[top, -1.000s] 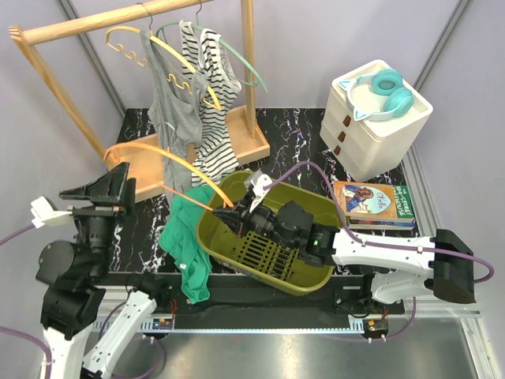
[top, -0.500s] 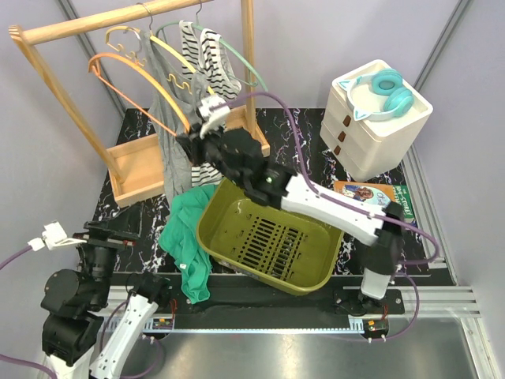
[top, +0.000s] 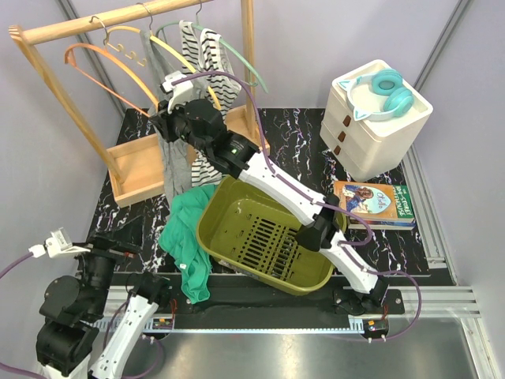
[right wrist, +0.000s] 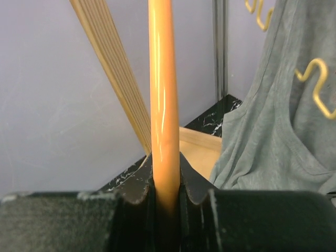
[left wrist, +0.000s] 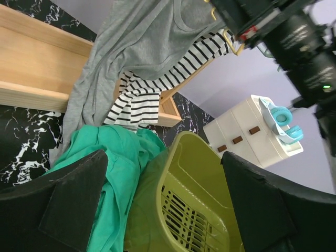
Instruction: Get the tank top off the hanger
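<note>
The orange hanger [right wrist: 164,105] is smooth, glossy plastic; the rack [top: 248,31] pale, matt wood. Before the rack, the green tank top [top: 185,237] is soft matt cloth, the olive basket [top: 225,217] faintly shiny plastic.

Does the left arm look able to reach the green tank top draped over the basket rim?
Probably yes: the left gripper is open and faces the green tank top with nothing between them; the right gripper is away at the rack, shut on the orange hanger.
</note>
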You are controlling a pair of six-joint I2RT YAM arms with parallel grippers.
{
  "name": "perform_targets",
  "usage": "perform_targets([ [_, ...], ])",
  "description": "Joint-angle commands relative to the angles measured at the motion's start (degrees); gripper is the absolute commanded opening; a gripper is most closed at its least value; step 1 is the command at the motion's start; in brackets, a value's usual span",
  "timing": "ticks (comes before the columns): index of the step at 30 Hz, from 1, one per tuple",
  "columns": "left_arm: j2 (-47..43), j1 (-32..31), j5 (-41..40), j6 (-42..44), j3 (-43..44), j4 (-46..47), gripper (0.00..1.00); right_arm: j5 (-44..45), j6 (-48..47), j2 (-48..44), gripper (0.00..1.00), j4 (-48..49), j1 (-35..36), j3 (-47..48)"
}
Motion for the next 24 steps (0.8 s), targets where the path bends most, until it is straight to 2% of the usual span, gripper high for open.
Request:
perform_targets([
  [1,-3.2,-0.1,0.2,3.8,3.2,-0.6,0.95,-4.1,3.3,1.5,0.0,3.2,-1.8,1.4],
  [24,-0.8,-0.1,3.5,4.2,3.3,-0.7,0.97,-4.9,7.3,7.9,0.0,12.8,-4.0,4.7],
])
